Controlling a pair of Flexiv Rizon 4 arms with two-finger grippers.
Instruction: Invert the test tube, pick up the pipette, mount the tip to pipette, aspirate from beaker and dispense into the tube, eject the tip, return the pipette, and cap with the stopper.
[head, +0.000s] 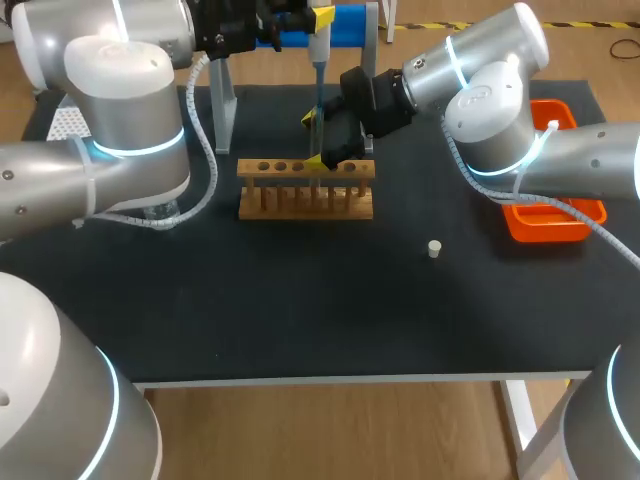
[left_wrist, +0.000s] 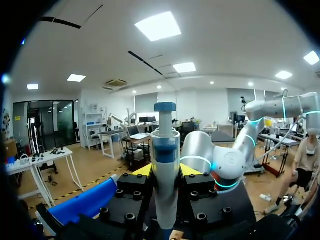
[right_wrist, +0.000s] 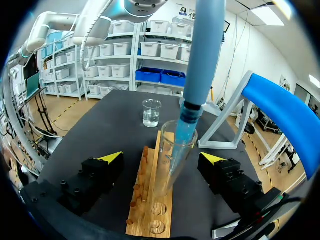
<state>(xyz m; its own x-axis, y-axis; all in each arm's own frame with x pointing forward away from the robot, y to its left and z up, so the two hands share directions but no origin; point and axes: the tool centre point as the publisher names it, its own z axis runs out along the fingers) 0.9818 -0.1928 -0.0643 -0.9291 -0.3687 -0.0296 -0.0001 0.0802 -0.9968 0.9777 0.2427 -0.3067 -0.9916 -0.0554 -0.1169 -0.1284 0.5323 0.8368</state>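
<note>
The pipette (left_wrist: 165, 165) is clamped between the 2 yellow-tipped fingers (left_wrist: 143, 170) of the left claw (left_wrist: 166, 172), which is closed on its body from both sides; it is held upright above the far side of the surface (head: 300, 300). In the right wrist view its tip (right_wrist: 185, 134) is seen lowered into the mouth of the test tube (right_wrist: 172, 165), which is seated in the wooden rack (right_wrist: 149, 220) and leans slightly. The right claw (right_wrist: 162, 159) is set wide around the tube, with 1 finger at each side and a clear gap on at least 1 side, so nothing is gripped by it. In the head view the rack is seen near the middle of the surface, with the right claw just above it. The beaker (right_wrist: 151, 112), with a little clear liquid in it, is placed beyond the far end of the rack. The white stopper (head: 434, 249) is left alone on the surface, well apart from the rack on the right arm's side. An orange tray (head: 560, 222) is placed at the right edge, partly hidden by the right arm, and a blue-topped stand (right_wrist: 285, 115) is placed behind the rack.
</note>
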